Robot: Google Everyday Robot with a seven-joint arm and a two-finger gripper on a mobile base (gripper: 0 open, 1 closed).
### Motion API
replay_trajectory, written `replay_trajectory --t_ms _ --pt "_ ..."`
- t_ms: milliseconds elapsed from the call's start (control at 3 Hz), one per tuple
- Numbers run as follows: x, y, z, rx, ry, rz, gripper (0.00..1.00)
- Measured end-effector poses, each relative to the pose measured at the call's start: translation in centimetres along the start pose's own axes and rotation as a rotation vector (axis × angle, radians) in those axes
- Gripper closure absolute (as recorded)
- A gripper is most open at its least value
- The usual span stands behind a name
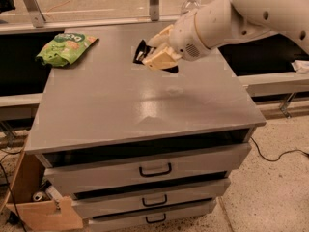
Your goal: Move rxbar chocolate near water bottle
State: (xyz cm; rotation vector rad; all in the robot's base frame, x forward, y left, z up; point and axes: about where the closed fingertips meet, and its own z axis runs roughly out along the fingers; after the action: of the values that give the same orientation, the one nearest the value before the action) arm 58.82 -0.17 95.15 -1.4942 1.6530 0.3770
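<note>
Watching the camera view, I have the gripper [150, 57] over the far middle of the grey cabinet top [120, 110], at the end of the white arm [251, 11] that reaches in from the upper right. Its cream fingers [161, 58] point left and are closed on the rxbar chocolate [140, 52]. The black wrapper stands tilted on edge at the fingertips, and its other end sticks out just below and to the right of them. The bar's lower edge is well clear of the top.

The water bottle [190, 3] is at the far edge of the top, to the right of the bar. Only its white cap and clear shoulders show, as the arm hides the rest. The bar is near the bottle but clearly apart from it.

A green snack bag [65, 47] lies flat at the far left corner of the top, well apart from the gripper. Below the top are three drawers, and the upper drawer [154, 168] is pulled out slightly. A cardboard box [46, 215] sits on the floor at the near left, and a black cable [277, 154] trails across the speckled floor on the right.
</note>
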Motion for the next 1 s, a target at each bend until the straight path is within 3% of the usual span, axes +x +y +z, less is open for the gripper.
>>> replay_trajectory --t_ms 333,1000 --pt "5.2 -4.5 -2.0 0.047 0.01 0.026 1.0" --pt "13.7 -10.2 -2.4 0.12 0.026 0.12 1.0"
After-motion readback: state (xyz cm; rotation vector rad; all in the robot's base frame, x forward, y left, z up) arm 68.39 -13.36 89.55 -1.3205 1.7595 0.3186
